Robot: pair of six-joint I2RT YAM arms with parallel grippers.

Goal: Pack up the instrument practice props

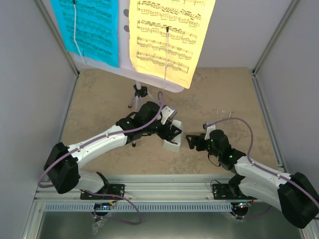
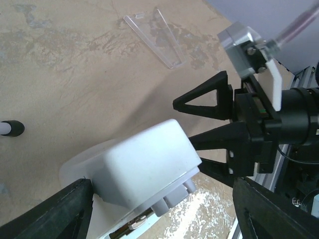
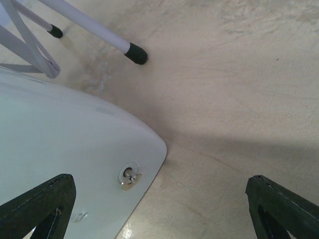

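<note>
The white perforated music stand (image 1: 124,30) stands at the back on a thin tripod (image 1: 138,94). It holds a cyan sheet (image 1: 89,25) and a yellow sheet (image 1: 167,35). The small pale metronome (image 1: 173,144) stands upright in front of the tripod. My left gripper (image 1: 172,133) is open around it. In the left wrist view the metronome (image 2: 139,159) rests against one finger and stands apart from the other, its top showing. My right gripper (image 1: 191,141) is open and empty just right of the metronome (image 3: 60,134), and it also shows in the left wrist view (image 2: 199,124).
A clear plastic piece (image 2: 154,35) lies on the tan table beyond my right gripper. Tripod legs (image 3: 89,22) with black feet stand close behind the metronome. Grey walls enclose the table on the left, right and back. A metal rail (image 1: 164,191) runs along the near edge.
</note>
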